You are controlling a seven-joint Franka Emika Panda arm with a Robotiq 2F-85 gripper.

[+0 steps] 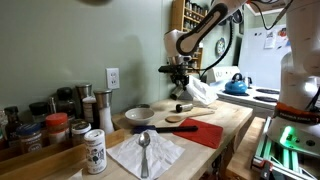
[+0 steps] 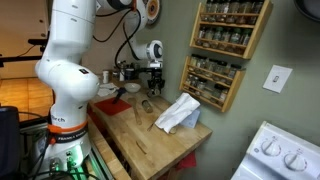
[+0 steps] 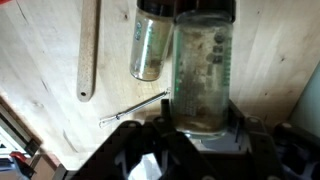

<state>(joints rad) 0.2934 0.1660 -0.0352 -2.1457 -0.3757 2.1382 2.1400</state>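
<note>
Pincer state: my pincer (image 3: 195,140) is pinching the clear glass spice jar with speckled contents (image 3: 203,70). The jar's near end fills the gap, with one finger on each side.
Pincer place: in both exterior views my pincer (image 1: 180,86) (image 2: 150,86) hangs low over the pale wooden surface (image 3: 50,70), fingers pointing down.
Jar position: the jar sits directly ahead of my palm, between my fingers, not off to either side.
Jar long axis: it runs straight away from my palm, up the wrist view, in line with my fingers rather than across them.
Jar heading: the far end points toward the top edge of the wrist view. That end carries the lid.
Contact below: the jar is clear of the surface.
Neighbour: a second, narrower glass jar with a greenish label (image 3: 150,45) lies below and beside the held jar, its axis parallel. The two do not touch.
Beyond it: a long wooden utensil handle (image 3: 90,45) lies roughly parallel, well apart from my fingers.
Near my fingers: a thin metal rod (image 3: 135,108) lies aslant on the surface.
Cloth: a crumpled white cloth (image 2: 178,113) lies near, apart from my pincer.
</note>
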